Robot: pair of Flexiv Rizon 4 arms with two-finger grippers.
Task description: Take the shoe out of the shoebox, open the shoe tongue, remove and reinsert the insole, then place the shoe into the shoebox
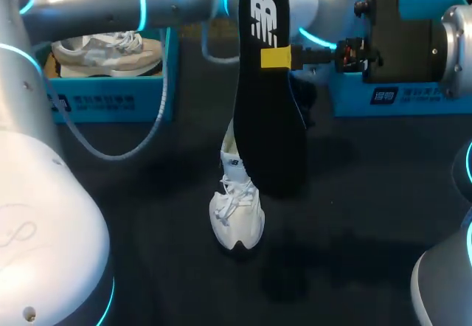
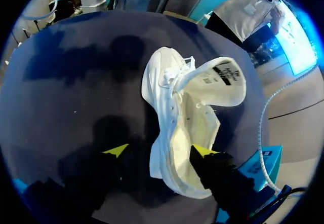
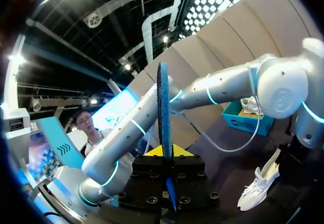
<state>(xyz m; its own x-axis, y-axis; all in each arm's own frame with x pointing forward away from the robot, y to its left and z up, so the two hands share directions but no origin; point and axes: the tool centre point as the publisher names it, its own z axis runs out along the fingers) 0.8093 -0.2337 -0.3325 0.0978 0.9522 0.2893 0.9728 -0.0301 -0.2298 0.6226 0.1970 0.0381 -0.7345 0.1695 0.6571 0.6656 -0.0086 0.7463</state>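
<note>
A white shoe (image 1: 236, 208) stands on the dark table, toe towards me. From the left wrist it shows as the shoe (image 2: 172, 97) with its tongue (image 2: 217, 79) folded back and the inside bare. My left gripper (image 2: 159, 150) is open over the heel end: one yellow tip rests at the heel opening, the other is clear of the shoe's side. In the head view it is hidden behind the insole. A black insole (image 1: 269, 119) hangs upright above the shoe, and my right gripper (image 1: 275, 57) is shut on it. The right wrist view has the insole (image 3: 163, 107) edge-on between the right gripper's (image 3: 163, 150) tips.
A teal shoebox (image 1: 110, 101) at the back left holds a second pale shoe (image 1: 110, 51). Another teal box (image 1: 383, 97) stands at the back right behind my right arm. A white cable (image 1: 158, 112) loops down from my left arm beside the left box.
</note>
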